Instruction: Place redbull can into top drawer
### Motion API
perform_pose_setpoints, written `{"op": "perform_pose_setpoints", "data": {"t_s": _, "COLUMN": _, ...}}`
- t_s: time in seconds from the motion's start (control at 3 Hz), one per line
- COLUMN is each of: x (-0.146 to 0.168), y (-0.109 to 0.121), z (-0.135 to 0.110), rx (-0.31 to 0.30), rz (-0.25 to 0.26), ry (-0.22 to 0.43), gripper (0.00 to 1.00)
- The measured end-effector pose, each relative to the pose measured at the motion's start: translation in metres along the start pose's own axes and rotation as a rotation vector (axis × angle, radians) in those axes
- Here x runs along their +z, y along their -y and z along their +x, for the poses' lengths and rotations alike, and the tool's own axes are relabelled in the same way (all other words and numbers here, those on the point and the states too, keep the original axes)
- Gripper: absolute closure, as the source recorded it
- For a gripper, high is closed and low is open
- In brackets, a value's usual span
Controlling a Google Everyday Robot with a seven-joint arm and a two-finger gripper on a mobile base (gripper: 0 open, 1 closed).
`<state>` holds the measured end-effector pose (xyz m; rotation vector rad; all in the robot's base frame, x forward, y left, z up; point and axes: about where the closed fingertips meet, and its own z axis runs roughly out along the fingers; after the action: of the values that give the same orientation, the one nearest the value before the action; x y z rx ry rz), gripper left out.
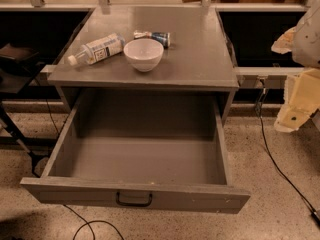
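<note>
The redbull can (156, 37) lies on its side on the grey cabinet top (200, 59), just behind a white bowl (143, 54). The top drawer (142, 159) is pulled fully open below the top, and its inside is bare. Its dark handle (134, 199) sits at the centre of the front panel. My gripper (299, 100), cream-coloured, hangs at the right edge of the view. It is beside the cabinet's right side, well away from the can, and holds nothing that shows.
A clear plastic bottle with a white label (98, 49) lies on its side left of the bowl. A black cable (280, 169) runs over the speckled floor at right. Another cable (90, 224) loops under the drawer front. Dark furniture (15, 59) stands at left.
</note>
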<state>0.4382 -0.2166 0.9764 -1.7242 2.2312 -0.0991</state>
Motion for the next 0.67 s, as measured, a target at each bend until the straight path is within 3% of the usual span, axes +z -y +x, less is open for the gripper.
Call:
{"op": "perform_pose_setpoints", "data": {"t_s": 0.33, "x": 0.0, "y": 0.0, "z": 0.0, "rx": 0.0, "rz": 0.0, "ry": 0.0, "gripper": 0.0}}
{"op": "perform_pose_setpoints", "data": {"t_s": 0.67, "x": -0.001, "y": 0.0088, "z": -0.0035, "rx": 0.052, "rz": 0.027, "ry": 0.031, "gripper": 0.0}}
